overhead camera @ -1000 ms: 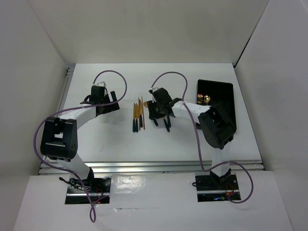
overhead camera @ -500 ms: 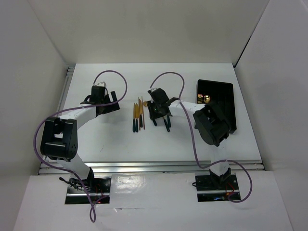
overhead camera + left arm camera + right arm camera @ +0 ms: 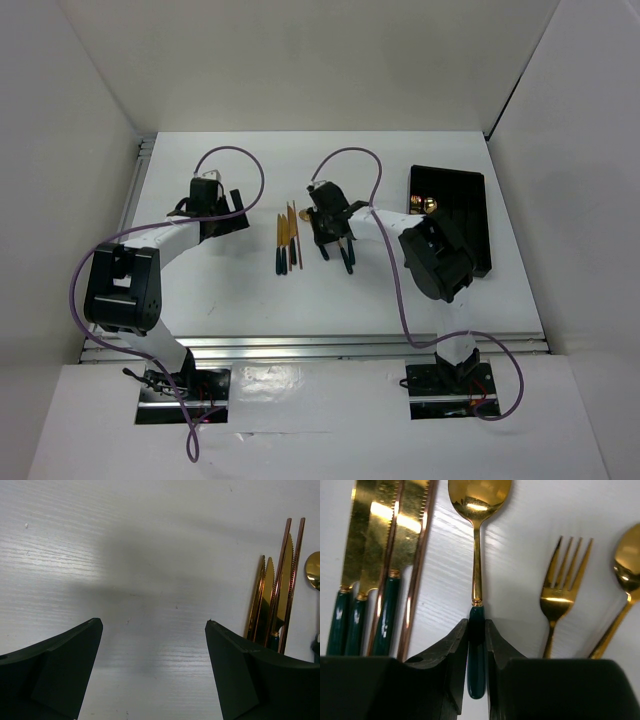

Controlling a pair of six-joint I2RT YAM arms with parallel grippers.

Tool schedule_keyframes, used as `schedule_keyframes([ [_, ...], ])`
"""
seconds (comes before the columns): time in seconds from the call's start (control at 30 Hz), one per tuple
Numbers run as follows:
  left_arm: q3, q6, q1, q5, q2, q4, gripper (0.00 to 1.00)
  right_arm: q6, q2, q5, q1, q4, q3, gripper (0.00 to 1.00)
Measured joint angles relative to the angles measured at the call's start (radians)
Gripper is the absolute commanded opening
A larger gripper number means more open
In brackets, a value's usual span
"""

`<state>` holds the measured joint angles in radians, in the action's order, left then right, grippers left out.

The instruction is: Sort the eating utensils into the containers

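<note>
Centrally on the desk (image 3: 520, 555), right gripper (image 3: 476, 630) pinches a spoon (image 3: 479, 500) by its slim handle; the bowl's weight might twist it loose. Left gripper (image 3: 154, 624) gapes empty.

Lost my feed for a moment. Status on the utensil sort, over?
Left gripper open over table. Right gripper shut on spoon handle. Knives and fork flank it, not touching. Tray to the right.

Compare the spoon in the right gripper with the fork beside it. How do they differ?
The spoon has a round bowl; the fork has four tines. The right gripper clamps the spoon's green handle; the fork lies free. Both heads are gold.
</note>
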<state>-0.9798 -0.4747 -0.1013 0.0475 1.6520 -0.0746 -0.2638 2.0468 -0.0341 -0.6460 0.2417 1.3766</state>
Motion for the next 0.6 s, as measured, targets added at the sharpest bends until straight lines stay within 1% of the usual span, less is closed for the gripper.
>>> schedule_keyframes([
  [0.17, -0.004, 0.001, 0.000, 0.004, 0.000, -0.005, 0.99, 0.000, -0.023, -0.093, 0.010, 0.070, 0.007, 0.14],
  [0.23, -0.008, 0.001, 0.000, 0.006, 0.000, -0.008, 0.99, 0.000, -0.073, -0.111, 0.029, 0.093, -0.014, 0.14],
  [0.3, -0.011, 0.001, 0.000, 0.006, 0.000, -0.008, 0.99, 0.001, -0.159, -0.114, 0.068, 0.098, -0.055, 0.14],
  [0.37, -0.011, 0.001, 0.000, 0.006, 0.000, -0.008, 0.99, 0.003, -0.270, -0.120, 0.130, 0.101, -0.098, 0.14],
  [0.5, -0.011, 0.001, 0.000, 0.005, 0.000, -0.008, 0.99, 0.009, -0.478, -0.167, 0.305, 0.086, -0.154, 0.15],
  [0.6, -0.011, 0.001, 0.000, 0.003, 0.000, -0.008, 0.99, 0.018, -0.558, -0.195, 0.436, 0.080, -0.185, 0.15],
])
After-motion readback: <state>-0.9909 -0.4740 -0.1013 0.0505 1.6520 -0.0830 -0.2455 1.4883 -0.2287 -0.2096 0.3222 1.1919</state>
